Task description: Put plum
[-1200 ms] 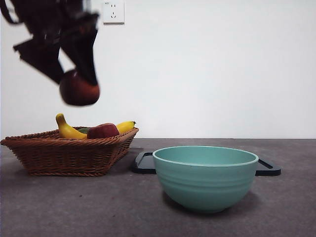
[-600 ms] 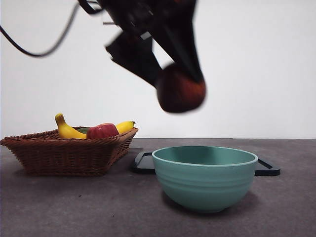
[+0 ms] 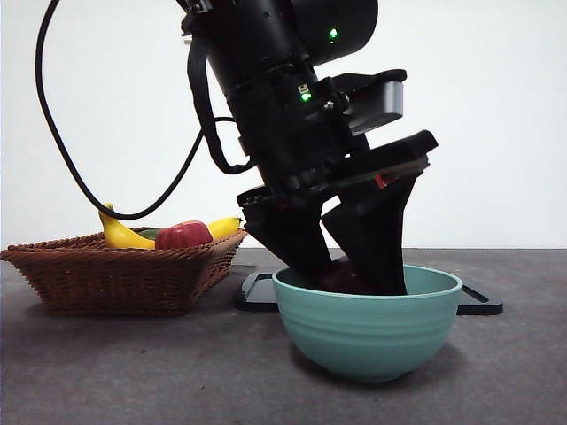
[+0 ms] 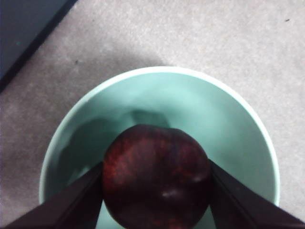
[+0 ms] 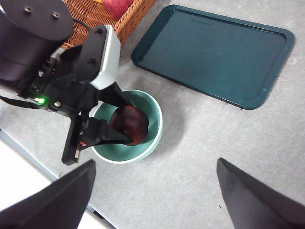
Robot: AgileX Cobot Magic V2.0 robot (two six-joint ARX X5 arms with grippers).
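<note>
Maroon plum [image 4: 156, 176] between left end effector [image 4: 155, 191] jaws

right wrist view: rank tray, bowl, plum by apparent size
1. tray, largest.
2. bowl.
3. plum, smallest, inside the bowl and held by the left gripper.
All three lie at a similar distance from the camera, so the order looks reliable.

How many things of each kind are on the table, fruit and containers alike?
Plum: 1
Banana: 1
Red fruit: 1
Green fruit: 1
Basket: 1
Bowl: 1
Tray: 1
Total: 7
</note>
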